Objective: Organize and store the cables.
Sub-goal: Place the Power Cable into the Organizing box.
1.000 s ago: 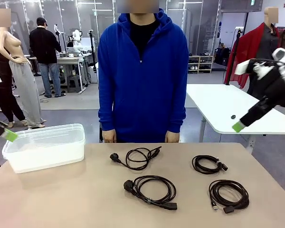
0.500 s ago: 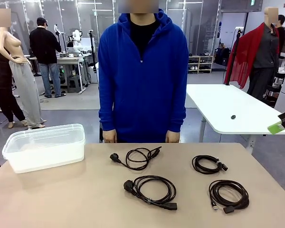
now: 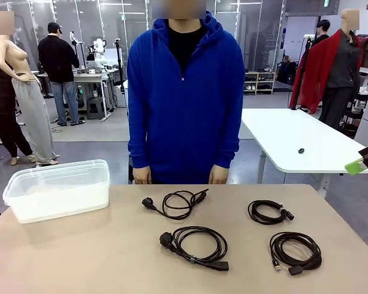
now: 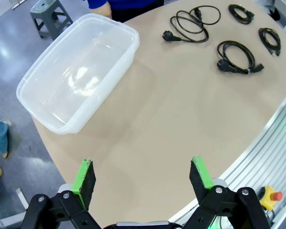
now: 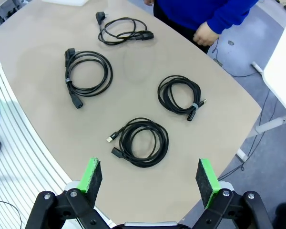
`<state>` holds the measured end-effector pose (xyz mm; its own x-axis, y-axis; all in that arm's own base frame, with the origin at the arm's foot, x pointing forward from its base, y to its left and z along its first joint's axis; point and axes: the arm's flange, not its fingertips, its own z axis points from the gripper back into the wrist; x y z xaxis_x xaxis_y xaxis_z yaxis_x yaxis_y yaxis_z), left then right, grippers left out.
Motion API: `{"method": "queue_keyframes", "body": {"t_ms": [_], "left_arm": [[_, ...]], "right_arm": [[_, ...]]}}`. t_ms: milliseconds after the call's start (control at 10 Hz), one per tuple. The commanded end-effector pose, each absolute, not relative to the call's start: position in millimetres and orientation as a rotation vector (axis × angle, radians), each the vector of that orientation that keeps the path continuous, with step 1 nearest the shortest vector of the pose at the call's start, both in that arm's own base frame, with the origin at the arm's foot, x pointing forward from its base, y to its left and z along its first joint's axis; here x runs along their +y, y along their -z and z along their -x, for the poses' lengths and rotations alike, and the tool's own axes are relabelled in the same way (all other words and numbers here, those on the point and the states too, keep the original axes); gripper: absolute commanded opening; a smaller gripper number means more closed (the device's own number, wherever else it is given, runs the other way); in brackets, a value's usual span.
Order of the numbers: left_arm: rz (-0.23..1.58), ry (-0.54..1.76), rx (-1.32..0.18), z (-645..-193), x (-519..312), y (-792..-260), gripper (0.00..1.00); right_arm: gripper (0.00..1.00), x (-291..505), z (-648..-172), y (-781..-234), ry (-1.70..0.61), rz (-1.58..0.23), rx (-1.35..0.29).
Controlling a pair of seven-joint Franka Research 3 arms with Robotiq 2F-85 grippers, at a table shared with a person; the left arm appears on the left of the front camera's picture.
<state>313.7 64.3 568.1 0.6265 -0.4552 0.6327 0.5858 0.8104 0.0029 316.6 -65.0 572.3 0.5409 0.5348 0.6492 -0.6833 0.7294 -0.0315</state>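
Observation:
Several cables lie coiled on the tan table: one in the middle at the back (image 3: pixel 175 203), one in front of it (image 3: pixel 195 245), and two on the right (image 3: pixel 270 211) (image 3: pixel 295 251). High to the right of the right pair hangs my right gripper (image 5: pixel 148 176), open and holding nothing; the nearest coil (image 5: pixel 140 142) lies well ahead of its fingers. One of its green fingertips (image 3: pixel 354 166) shows at the front view's right edge. My left gripper (image 4: pixel 143 174) is open too, high over the table's left end, with the cables (image 4: pixel 190 24) far off.
A clear plastic bin (image 3: pixel 58 190) stands at the table's back left, with nothing visible in it (image 4: pixel 78 78). A person in a blue hoodie stands at the far edge, hands (image 3: pixel 141 176) hanging by the table. A white table (image 3: pixel 294 141) stands behind on the right.
My right arm has moved to the right, out to the picture's edge. The left gripper's green tip has left the front view on the left. The cables have not moved.

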Motion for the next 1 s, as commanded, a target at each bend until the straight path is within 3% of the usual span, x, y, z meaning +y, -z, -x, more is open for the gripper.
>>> {"method": "queue_keyframes", "body": {"t_ms": [0,900], "left_arm": [[0.213,0.605,-0.662,-313.9,63.7,-568.1,1.00],[0.213,0.605,-0.662,-313.9,63.7,-568.1,1.00]], "right_arm": [[1.00,-67.8,-315.9,-572.7,-0.732,-0.233,-0.688],[1.00,-67.8,-315.9,-572.7,-0.732,-0.233,-0.688]]}}
